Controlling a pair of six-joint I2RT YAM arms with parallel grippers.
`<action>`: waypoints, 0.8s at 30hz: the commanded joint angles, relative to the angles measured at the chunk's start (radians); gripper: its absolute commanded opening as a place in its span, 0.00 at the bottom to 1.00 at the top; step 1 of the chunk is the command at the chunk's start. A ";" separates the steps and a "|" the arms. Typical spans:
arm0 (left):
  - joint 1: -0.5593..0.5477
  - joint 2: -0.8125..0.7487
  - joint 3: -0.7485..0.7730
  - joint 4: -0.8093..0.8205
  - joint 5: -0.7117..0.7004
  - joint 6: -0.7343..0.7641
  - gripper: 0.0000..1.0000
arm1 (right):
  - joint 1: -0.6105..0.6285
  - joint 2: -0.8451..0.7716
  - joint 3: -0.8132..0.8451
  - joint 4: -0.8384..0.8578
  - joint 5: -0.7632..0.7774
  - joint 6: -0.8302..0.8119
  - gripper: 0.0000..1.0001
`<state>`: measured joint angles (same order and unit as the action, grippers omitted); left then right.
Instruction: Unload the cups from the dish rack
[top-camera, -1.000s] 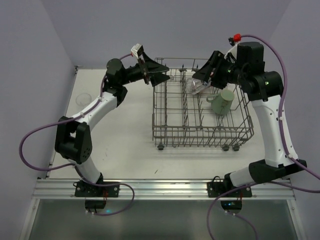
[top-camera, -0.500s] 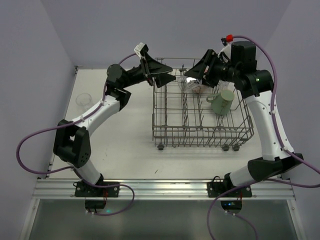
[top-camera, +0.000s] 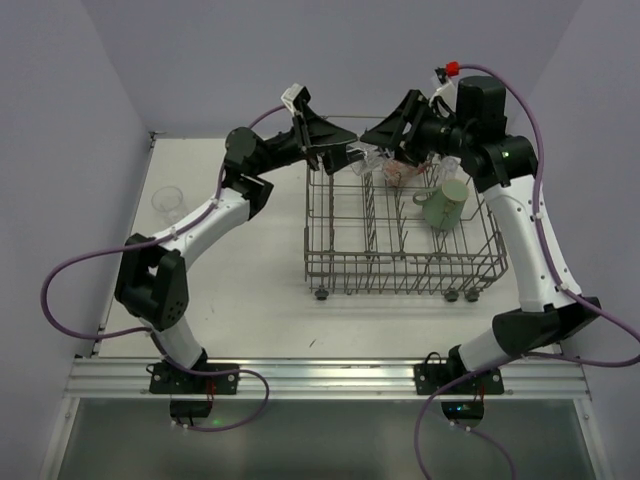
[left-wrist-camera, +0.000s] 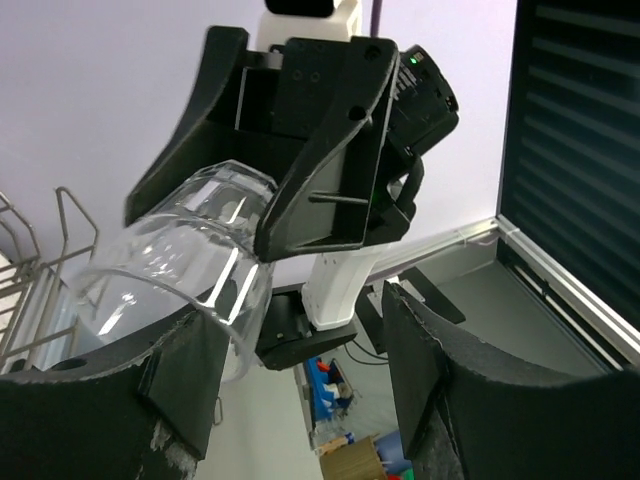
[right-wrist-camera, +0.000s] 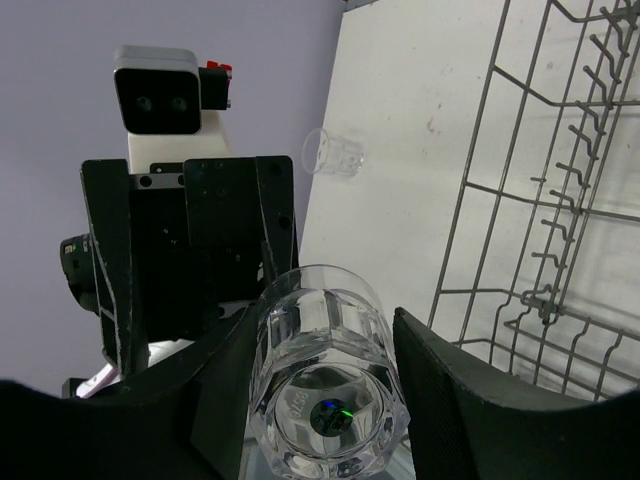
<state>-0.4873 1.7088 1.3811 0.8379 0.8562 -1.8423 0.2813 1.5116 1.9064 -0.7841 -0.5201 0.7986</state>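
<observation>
My right gripper (top-camera: 378, 140) is shut on a clear glass tumbler (top-camera: 362, 157) and holds it on its side in the air above the back left corner of the dish rack (top-camera: 400, 264). In the right wrist view the tumbler (right-wrist-camera: 325, 370) sits between my fingers, base towards the camera. My left gripper (top-camera: 343, 152) is open right at the tumbler's mouth; in the left wrist view the rim (left-wrist-camera: 180, 275) is just above one finger (left-wrist-camera: 185, 395). A mint-green mug (top-camera: 445, 203) and a pink-red cup (top-camera: 397, 176) are in the rack.
Another clear tumbler (top-camera: 167, 200) stands on the white table at the far left; it also shows in the right wrist view (right-wrist-camera: 333, 152). The rack's upright tines (right-wrist-camera: 467, 185) fill the right of that view. Purple walls close the back and sides.
My right gripper has carried the tumbler a little to the left above the rack. My left gripper has moved right to meet it at the tumbler's mouth.
</observation>
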 joint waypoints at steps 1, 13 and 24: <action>-0.026 0.050 0.071 0.136 -0.017 -0.093 0.64 | 0.010 0.016 -0.021 0.086 -0.066 0.027 0.00; -0.050 0.069 0.018 0.359 -0.072 -0.230 0.18 | 0.013 0.038 -0.035 0.134 -0.101 0.060 0.01; 0.028 -0.059 -0.114 0.227 -0.014 -0.129 0.00 | 0.007 0.039 0.012 0.034 -0.025 -0.007 0.88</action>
<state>-0.5087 1.7622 1.2930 1.0710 0.8040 -1.9797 0.2958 1.5475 1.8648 -0.6987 -0.5724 0.8375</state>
